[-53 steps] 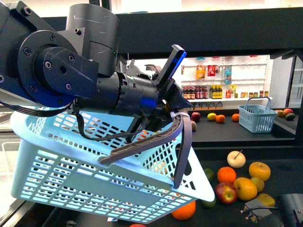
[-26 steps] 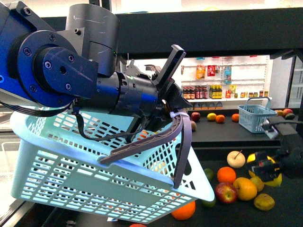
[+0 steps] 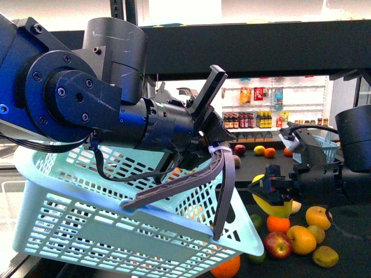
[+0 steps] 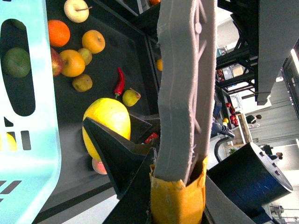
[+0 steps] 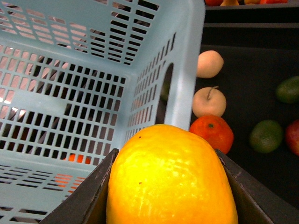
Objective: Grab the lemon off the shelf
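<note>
The lemon (image 3: pixel 265 204), bright yellow, is held in the air above the shelf's dark tray (image 3: pixel 355 256) by my right gripper (image 3: pixel 268 191), which is shut on it. It hangs just right of the pale blue basket's (image 3: pixel 116 220) lower corner. In the right wrist view the lemon (image 5: pixel 170 177) fills the space between the black fingers, with the basket wall (image 5: pixel 93 70) close ahead. My left gripper (image 3: pixel 214 145) is shut on the grey basket handle (image 3: pixel 179 182), and the basket hangs tilted. In the left wrist view the handle (image 4: pixel 184 93) stands in the taped jaws, the lemon (image 4: pixel 106 119) beyond.
Loose fruit lies on the tray below the lemon: an orange (image 3: pixel 278 223), a red apple (image 3: pixel 278 244), a pale apple (image 5: pixel 209 101) and a red chili (image 4: pixel 119 81). A small blue basket (image 3: pixel 316 147) and white racks of bottles (image 3: pixel 255 119) stand behind.
My right arm has risen from the lower right and moved left with the lemon in it, up to the basket's corner. The left arm and basket have barely shifted.
</note>
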Action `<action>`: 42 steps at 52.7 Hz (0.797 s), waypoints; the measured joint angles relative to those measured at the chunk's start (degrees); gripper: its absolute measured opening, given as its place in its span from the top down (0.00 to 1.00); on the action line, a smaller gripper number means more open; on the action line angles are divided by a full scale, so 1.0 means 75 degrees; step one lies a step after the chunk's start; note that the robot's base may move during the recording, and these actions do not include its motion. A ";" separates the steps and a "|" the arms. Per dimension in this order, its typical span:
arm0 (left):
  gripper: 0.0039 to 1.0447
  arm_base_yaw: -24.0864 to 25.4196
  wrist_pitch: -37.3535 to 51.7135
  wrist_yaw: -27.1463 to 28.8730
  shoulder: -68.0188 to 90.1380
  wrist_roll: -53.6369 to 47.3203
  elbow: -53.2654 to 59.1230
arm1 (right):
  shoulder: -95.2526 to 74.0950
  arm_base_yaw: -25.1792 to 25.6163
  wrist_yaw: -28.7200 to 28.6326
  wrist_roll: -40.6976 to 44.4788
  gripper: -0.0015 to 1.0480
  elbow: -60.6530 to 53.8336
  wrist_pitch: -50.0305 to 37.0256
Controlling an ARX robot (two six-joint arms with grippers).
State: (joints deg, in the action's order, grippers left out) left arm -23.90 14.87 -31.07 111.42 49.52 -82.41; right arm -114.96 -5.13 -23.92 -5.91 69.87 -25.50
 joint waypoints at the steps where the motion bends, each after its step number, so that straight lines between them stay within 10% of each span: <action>1: 0.90 0.0000 0.0000 0.0003 0.0000 0.0000 0.0000 | 0.0000 -0.0050 0.0006 -0.0050 0.49 0.0000 0.0000; 22: 0.90 0.0026 0.0000 0.0064 0.0000 -0.0052 0.0003 | -0.0294 -0.0857 0.0565 -0.0487 0.49 0.0003 -0.0047; 36: 0.90 0.0044 0.0000 0.0119 0.0000 -0.0087 0.0003 | -0.0650 -0.1008 0.0749 -0.0764 0.08 0.0012 -0.0286; 42: 0.90 0.0047 0.0000 0.0114 0.0000 -0.0111 0.0003 | -0.0653 -0.1008 0.0758 -0.0848 0.08 0.0012 -0.0286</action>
State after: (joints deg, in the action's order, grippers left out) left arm -23.55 14.87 -30.22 111.42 48.69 -82.39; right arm -119.85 -12.69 -18.24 -12.27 69.95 -27.64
